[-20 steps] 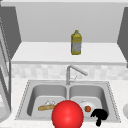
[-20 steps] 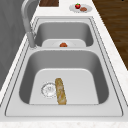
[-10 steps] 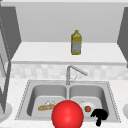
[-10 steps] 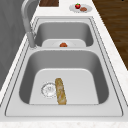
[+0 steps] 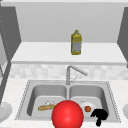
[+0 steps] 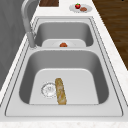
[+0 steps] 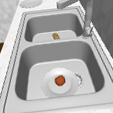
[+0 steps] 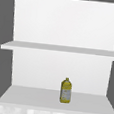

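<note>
Orange-red round piece of food (image 5: pixel 87 108), small and smooth, in the middle of a white round plate (image 5: pixel 83 102) on the floor of the sink's right basin. From the right side, food (image 7: pixel 60 80) and plate (image 7: pixel 45 86) seen from above, close up, with a metal drain strainer (image 7: pixel 79 79) peeking out from under the plate's far edge. From the left side, just the top of the food (image 6: pixel 63 45) above the divider between the basins.

Right hand (image 5: pixel 100 116), matte black, in the front view at the near rim of the right basin, just beside the plate; spread or curled, impossible to tell. To its left, a large glossy red ball (image 5: pixel 67 115) in front of the divider, at the near edge.

In the left basin, a long crusty baguette (image 6: pixel 60 91) lying flat, touching a round strainer (image 6: pixel 48 89).

Brushed steel double sink (image 6: pixel 110 75) with rounded corners; angular grey faucet (image 5: pixel 72 72) at the far rim, between the basins. Speckled white stone counter (image 5: pixel 10 92) all round. On the counter to the right, in the left side view, a small plate (image 6: pixel 75 9) with a red fruit (image 6: pixel 77 5) and a brown morsel (image 6: pixel 83 9), a dark wooden board (image 6: pixel 49 2) beside it, and dark plank floor (image 6: pixel 112 20). On the counter to the left, a bare white plate (image 7: pixel 30 2).

Pale tiled backsplash (image 5: pixel 37 71). Above, a white shelf (image 8: pixel 26 95) with a yellow labelled bottle (image 8: pixel 65 90) upright on it, and a second shelf (image 8: pixel 44 47) higher up.
</note>
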`<state>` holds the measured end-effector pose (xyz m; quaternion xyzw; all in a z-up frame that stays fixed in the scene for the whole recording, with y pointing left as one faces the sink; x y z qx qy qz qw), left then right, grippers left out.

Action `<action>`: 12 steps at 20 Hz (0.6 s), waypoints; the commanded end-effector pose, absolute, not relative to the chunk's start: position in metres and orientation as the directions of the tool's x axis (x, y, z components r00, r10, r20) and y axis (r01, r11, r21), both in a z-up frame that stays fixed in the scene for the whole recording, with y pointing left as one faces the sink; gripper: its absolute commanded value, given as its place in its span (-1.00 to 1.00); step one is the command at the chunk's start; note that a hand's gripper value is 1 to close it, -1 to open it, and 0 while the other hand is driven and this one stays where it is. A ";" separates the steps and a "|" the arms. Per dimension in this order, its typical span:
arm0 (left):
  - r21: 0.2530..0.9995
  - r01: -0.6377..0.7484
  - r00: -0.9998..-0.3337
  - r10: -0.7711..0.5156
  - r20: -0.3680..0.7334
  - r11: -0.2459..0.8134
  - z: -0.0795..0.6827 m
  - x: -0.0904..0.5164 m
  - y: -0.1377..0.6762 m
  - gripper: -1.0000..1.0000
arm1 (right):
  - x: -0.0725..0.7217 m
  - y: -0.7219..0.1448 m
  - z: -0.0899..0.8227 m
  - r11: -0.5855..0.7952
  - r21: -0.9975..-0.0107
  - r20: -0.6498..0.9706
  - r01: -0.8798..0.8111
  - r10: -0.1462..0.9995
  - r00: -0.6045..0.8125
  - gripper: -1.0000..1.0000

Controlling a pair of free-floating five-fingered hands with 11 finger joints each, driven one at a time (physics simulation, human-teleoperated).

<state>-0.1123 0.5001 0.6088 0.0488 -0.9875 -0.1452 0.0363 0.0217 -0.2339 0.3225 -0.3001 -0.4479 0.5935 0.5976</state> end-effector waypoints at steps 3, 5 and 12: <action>0.360 -0.074 -0.994 -0.098 0.049 0.930 0.584 -0.103 0.531 1.00 | 0.022 -0.234 0.323 0.115 -0.890 0.179 -0.441 0.978 -0.106 0.00; 0.361 -0.059 -0.995 -0.082 0.048 0.931 0.585 -0.103 0.539 1.00 | 0.022 -0.234 0.323 0.115 -0.890 0.179 -0.441 0.978 -0.106 0.00; 0.349 -0.016 -0.999 -0.032 0.040 0.937 0.580 -0.100 0.569 1.00 | 0.022 -0.234 0.323 0.115 -0.890 0.179 -0.441 0.978 -0.106 0.00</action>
